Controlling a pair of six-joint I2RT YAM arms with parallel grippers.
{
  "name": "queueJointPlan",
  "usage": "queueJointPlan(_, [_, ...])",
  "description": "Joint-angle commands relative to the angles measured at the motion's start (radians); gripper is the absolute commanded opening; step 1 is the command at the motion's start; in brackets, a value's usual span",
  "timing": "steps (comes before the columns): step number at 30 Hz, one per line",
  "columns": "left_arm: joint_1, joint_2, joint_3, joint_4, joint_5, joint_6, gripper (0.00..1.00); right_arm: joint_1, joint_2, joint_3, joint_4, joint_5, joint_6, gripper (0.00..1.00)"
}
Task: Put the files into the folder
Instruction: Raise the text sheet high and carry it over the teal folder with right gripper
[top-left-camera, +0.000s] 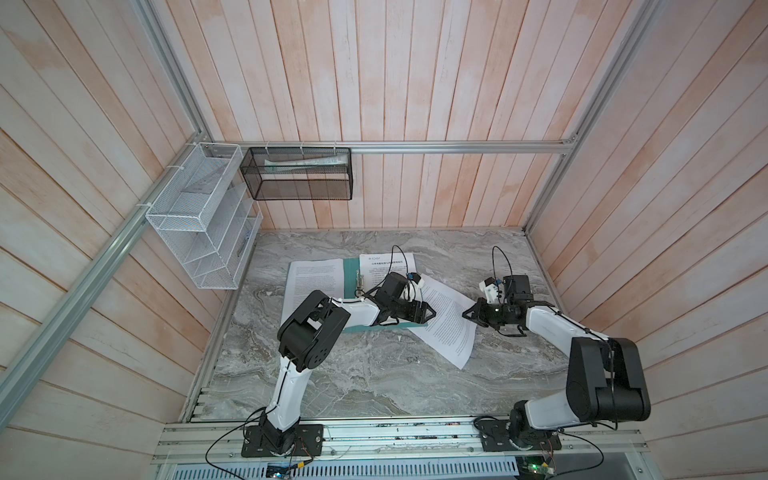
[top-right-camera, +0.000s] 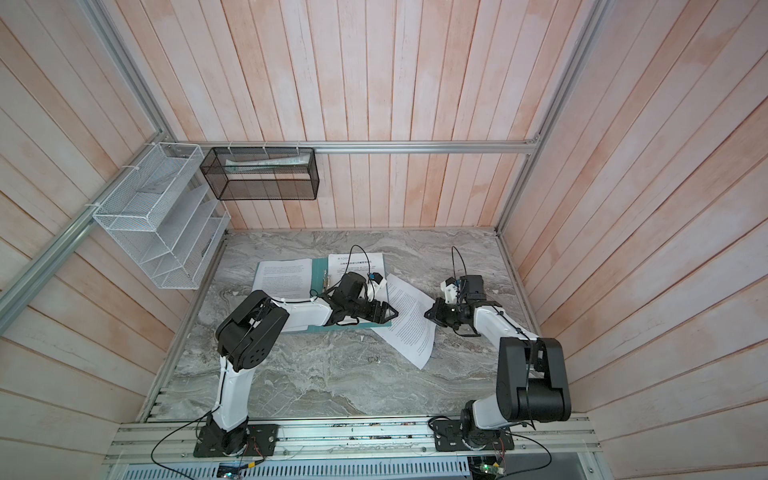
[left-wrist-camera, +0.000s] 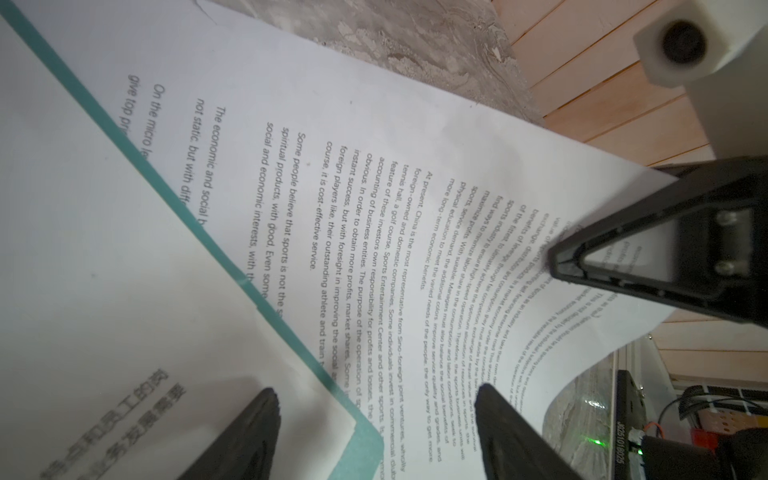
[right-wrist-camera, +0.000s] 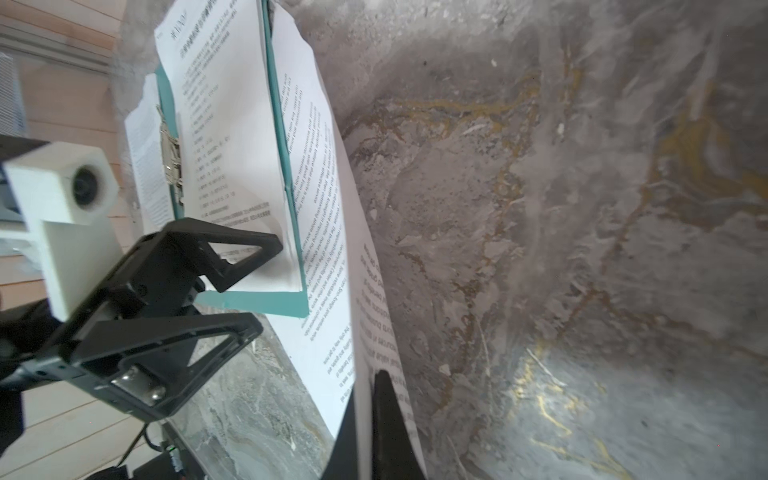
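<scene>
The folder (top-left-camera: 351, 272) lies open and flat on the marble table (top-left-camera: 332, 374), a little left of centre and toward the far side, with its metal clip (top-left-camera: 358, 285) along the spine. A text sheet (top-left-camera: 313, 278) covers its left half and stops just short of the left edge. A headed sheet (top-left-camera: 388, 266) lies on its right half.

A third paper, the loose sheet (top-left-camera: 451, 332), lies slantwise just right of the folder, running from beside the folder's right edge toward the near right. In the left wrist view the folder's teal edge (left-wrist-camera: 216, 249) covers part of its print, so its left margin sits under the folder.

The right gripper (top-left-camera: 467, 313) is clamped shut on the loose sheet's right edge. In the right wrist view the paper (right-wrist-camera: 328, 249) passes between its two fingers (right-wrist-camera: 386, 415), and that side of the sheet is raised off the table in a curve.

The left gripper (top-left-camera: 430, 312) is at the folder's near right corner, jaws spread wide and holding nothing. In the left wrist view one finger (left-wrist-camera: 249, 432) is over the headed sheet (left-wrist-camera: 83, 291) and the other over the loose sheet (left-wrist-camera: 374, 187), with the folder's corner between them. Whether its tips touch the paper is hard to tell. The two grippers point at each other across the loose sheet, near but apart.
</scene>
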Motion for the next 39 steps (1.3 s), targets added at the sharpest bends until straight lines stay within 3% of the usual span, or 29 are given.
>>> queueJointPlan(1, [0.012,-0.045,-0.027,-0.044,0.007,-0.017,0.77,-0.026,-0.019,-0.046,0.098,-0.130,0.092,0.00])
queueJointPlan(6, [0.020,-0.101,-0.040,-0.036,0.020,-0.031,0.77,-0.118,-0.092,-0.140,0.295,-0.296,0.266,0.00])
queueJointPlan(9, [0.028,-0.138,-0.055,-0.018,0.032,-0.050,0.77,-0.189,-0.159,-0.216,0.508,-0.413,0.447,0.00])
queueJointPlan(12, [0.029,-0.175,-0.060,-0.017,0.026,-0.060,0.77,-0.201,-0.215,-0.238,0.629,-0.442,0.557,0.00])
queueJointPlan(19, [0.078,-0.338,-0.141,0.019,-0.018,-0.159,0.77,-0.196,-0.370,-0.201,0.752,-0.337,0.775,0.00])
queueJointPlan(24, [0.158,-0.497,-0.252,0.084,-0.022,-0.239,0.77,-0.120,-0.373,-0.074,0.760,-0.230,0.803,0.00])
queueJointPlan(30, [0.227,-0.656,-0.344,0.045,-0.087,-0.232,0.77,0.054,-0.237,0.056,0.870,-0.092,0.836,0.00])
queueJointPlan(39, [0.300,-0.769,-0.522,0.060,-0.104,-0.241,0.77,0.201,0.086,0.348,1.021,-0.032,0.859,0.00])
